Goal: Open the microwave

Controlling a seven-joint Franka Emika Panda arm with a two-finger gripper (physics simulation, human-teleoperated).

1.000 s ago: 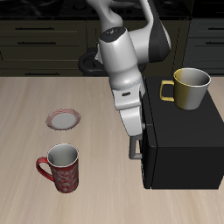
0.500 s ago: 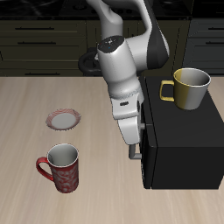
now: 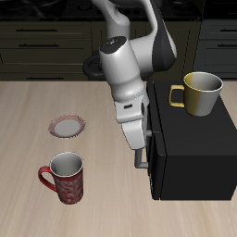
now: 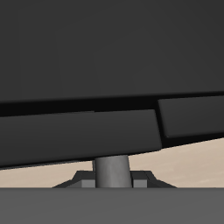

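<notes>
I have the pincer (image 3: 140, 157) down at the grey bar handle (image 3: 142, 159) of the microwave (image 3: 190, 148), well back from the tabletop's (image 3: 28, 120) front edge; placed there to pull the door; whether it grips, I cannot tell.

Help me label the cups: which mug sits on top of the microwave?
The yellow mug stands on the microwave; the red patterned mug stands down on the table, nearer its front edge.
</notes>
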